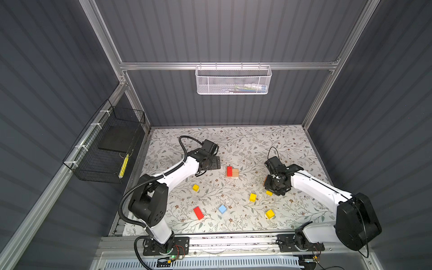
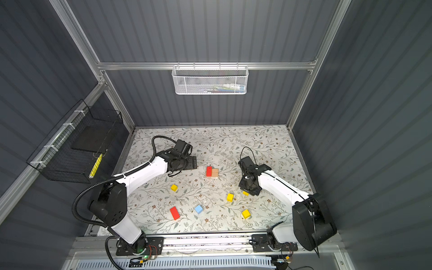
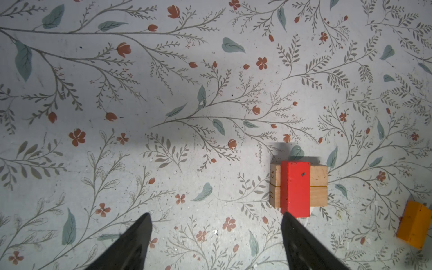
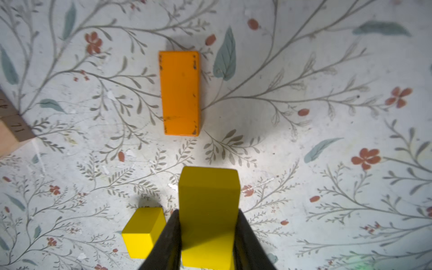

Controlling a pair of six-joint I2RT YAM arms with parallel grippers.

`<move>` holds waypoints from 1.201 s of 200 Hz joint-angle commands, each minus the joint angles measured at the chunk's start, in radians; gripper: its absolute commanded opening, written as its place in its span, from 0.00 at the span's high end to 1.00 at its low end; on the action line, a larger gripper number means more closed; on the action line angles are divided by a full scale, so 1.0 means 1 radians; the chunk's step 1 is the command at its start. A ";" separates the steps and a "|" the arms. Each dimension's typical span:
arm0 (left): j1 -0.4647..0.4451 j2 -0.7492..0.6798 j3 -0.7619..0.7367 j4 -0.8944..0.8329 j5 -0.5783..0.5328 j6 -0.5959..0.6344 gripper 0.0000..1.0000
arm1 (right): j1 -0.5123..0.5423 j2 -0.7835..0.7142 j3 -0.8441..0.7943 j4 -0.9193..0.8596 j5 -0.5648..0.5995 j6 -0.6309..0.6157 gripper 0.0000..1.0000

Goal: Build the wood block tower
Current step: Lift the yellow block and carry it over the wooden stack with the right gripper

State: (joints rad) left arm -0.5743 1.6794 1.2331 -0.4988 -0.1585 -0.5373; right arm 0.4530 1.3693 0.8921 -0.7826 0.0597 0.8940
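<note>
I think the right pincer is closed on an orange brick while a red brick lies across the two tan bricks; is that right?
Not quite: the right pincer is closed on a yellow block, not an orange one, as the right wrist view shows; the orange brick lies free on the mat. The red brick does lie across the two tan bricks.

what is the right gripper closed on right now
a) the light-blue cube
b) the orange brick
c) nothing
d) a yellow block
d: in the right wrist view the right gripper presses on both sides of the yellow block, while the orange brick lies apart from it, ungripped.
</note>
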 commanded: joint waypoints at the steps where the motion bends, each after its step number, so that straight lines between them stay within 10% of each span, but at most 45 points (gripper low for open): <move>1: 0.005 -0.020 0.013 0.007 0.039 0.018 0.17 | 0.020 0.024 0.083 -0.056 0.036 -0.077 0.79; 105: 0.007 -0.038 0.012 0.019 0.083 0.042 0.25 | 0.119 0.402 0.490 -0.043 -0.029 -0.348 0.79; 240: 0.007 -0.024 0.012 0.017 0.100 0.036 0.28 | 0.163 0.648 0.708 -0.014 -0.091 -0.360 0.77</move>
State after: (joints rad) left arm -0.5743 1.6794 1.2331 -0.4698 -0.0692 -0.5152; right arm 0.6113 1.9877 1.5627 -0.7959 -0.0231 0.5373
